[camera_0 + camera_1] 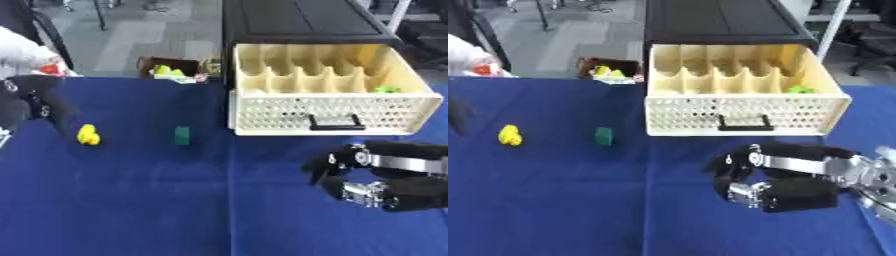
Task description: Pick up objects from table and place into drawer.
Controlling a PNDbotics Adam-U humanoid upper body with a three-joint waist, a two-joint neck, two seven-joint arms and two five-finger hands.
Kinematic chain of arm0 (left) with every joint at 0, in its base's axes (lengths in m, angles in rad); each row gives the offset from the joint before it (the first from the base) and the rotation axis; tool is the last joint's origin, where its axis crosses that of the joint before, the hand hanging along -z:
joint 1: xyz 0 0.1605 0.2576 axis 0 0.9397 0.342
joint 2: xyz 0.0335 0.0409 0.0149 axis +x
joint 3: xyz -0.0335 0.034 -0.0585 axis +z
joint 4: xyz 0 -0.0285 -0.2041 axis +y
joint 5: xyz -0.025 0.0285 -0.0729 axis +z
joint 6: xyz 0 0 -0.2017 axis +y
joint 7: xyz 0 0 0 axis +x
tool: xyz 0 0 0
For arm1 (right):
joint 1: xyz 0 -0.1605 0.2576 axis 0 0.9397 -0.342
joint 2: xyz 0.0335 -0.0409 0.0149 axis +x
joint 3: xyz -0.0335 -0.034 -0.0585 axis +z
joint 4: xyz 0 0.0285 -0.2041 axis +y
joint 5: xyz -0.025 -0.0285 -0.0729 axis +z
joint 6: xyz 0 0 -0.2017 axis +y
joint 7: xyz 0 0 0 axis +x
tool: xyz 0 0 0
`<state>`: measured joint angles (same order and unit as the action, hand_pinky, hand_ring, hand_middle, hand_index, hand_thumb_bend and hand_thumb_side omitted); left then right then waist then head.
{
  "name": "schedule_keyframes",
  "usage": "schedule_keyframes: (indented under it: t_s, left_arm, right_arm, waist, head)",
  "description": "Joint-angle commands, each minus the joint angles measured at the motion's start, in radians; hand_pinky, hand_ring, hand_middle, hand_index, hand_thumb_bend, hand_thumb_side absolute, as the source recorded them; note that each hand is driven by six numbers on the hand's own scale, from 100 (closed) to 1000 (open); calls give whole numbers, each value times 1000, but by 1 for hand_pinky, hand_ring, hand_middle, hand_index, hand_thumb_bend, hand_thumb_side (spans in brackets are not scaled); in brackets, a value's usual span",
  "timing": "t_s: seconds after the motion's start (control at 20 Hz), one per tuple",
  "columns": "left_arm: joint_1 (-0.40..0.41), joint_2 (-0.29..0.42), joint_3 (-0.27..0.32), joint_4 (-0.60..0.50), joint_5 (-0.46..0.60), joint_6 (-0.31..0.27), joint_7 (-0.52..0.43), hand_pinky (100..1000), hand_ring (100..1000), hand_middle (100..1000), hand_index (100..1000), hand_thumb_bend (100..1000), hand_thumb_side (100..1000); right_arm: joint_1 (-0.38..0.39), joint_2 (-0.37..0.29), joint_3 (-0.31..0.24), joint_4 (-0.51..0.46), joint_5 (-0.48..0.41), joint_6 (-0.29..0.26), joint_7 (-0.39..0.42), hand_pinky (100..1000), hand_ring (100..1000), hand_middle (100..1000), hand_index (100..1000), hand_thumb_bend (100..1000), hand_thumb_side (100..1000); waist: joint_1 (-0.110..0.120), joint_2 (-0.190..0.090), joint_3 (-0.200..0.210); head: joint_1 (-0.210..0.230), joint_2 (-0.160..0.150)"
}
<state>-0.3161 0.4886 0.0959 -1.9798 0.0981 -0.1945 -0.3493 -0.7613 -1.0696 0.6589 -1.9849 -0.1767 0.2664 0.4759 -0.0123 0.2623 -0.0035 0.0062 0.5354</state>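
A cream drawer (332, 116) with a perforated front stands pulled out of a black cabinet (302, 22). Dividers split it into compartments, and a small green thing (386, 89) lies in one at the right. On the blue table (157, 200) lie a small yellow object (87, 135) and a dark green block (181, 135), left of the drawer. My right hand (750, 182) hovers well above the table in front of the drawer, with its fingers loosely bent and nothing in it. My left hand (39, 100) shows dark at the left edge, just above and left of the yellow object.
A brown box (171, 67) holding yellow-green items stands beyond the table's far edge, left of the cabinet. A person's white sleeve (22, 52) shows at the upper left, off the table.
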Motion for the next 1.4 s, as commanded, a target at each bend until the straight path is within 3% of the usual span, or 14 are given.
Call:
schedule_keyframes:
  t_s: [0.05,0.35,1.25,1.4]
  left_arm:
    - [-2,5,18,-20,-13,4,-8,475,639,539,836,100,839]
    - [10,-7,25,-20,-31,13,-18,473,638,538,835,100,858]
    - [24,-29,42,-20,-58,27,-22,481,638,536,834,100,870]
    - [29,-33,43,-20,-63,29,-26,485,638,536,834,100,879]
  right_arm:
    - [-30,3,-29,16,25,47,49,814,754,768,934,100,1000]
    - [-56,26,-81,53,90,103,138,796,747,761,915,100,1000]
    - [-128,110,-159,233,227,61,417,781,735,750,904,100,1000]
    - [-142,126,-171,245,228,62,429,790,740,754,911,100,1000]
  waist:
    - [-1,-12,4]
    - [-3,-4,3]
    - [-9,14,12]
    - [-11,16,12]
  head:
    - [-3,-6]
    - [-5,-17]
    - [-9,-37]
    - [-9,-40]
